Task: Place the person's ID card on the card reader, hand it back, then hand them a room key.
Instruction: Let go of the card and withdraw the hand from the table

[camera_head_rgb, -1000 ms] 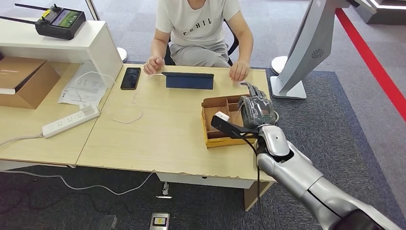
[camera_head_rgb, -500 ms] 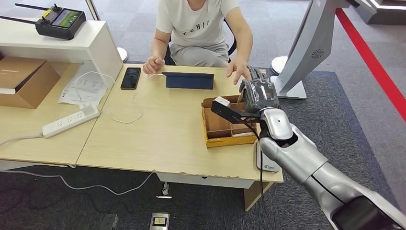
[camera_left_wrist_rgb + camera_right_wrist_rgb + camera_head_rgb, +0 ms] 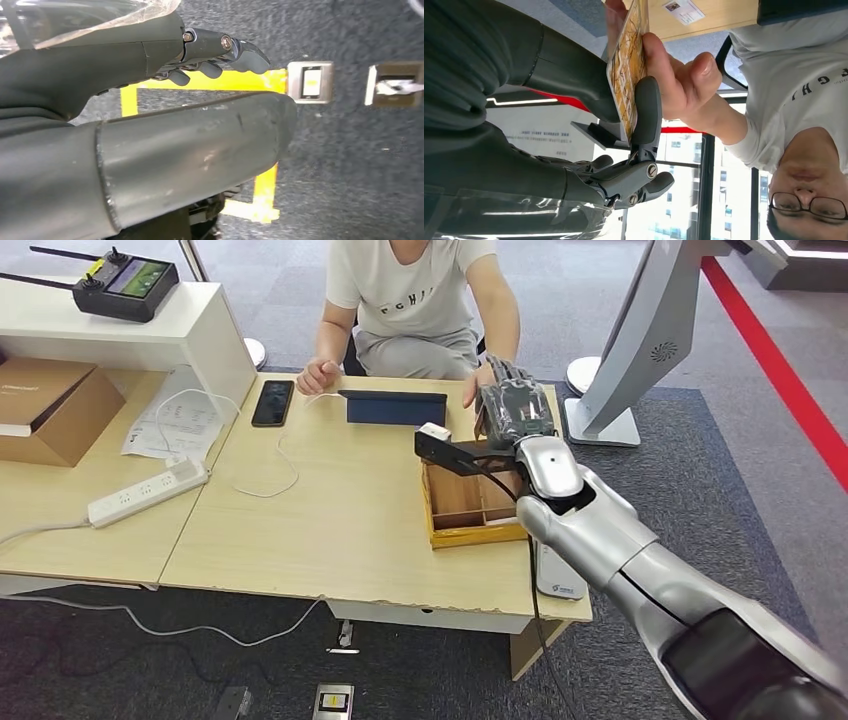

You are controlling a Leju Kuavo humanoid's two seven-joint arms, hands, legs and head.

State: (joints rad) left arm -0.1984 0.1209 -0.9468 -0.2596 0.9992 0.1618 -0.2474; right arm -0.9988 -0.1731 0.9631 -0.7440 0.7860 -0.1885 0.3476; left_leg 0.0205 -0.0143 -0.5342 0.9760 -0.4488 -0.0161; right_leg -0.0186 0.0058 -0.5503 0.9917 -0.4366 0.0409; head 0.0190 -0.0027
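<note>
Yellow-patterned card [image 3: 626, 65], thin, stiff, light and likely slick, sits pinched in my right hand's [image 3: 574, 100] fingers [image 3: 646, 112] (the person's hand [image 3: 671, 80] grips its other face), left hand [image 3: 150, 55] idle, fingers loosely apart.

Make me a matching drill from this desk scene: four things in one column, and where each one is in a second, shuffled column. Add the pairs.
Things
1. black phone
2. patterned card
3. white power strip
4. remote controller

Places
A. on top of the white shelf unit
B. pinched in the right hand, with the person's hand touching it
C. flat on the desk, beside the dark tablet
D. on the neighbouring desk, in front of the cardboard box

Pairs: 1-C, 2-B, 3-D, 4-A
</note>
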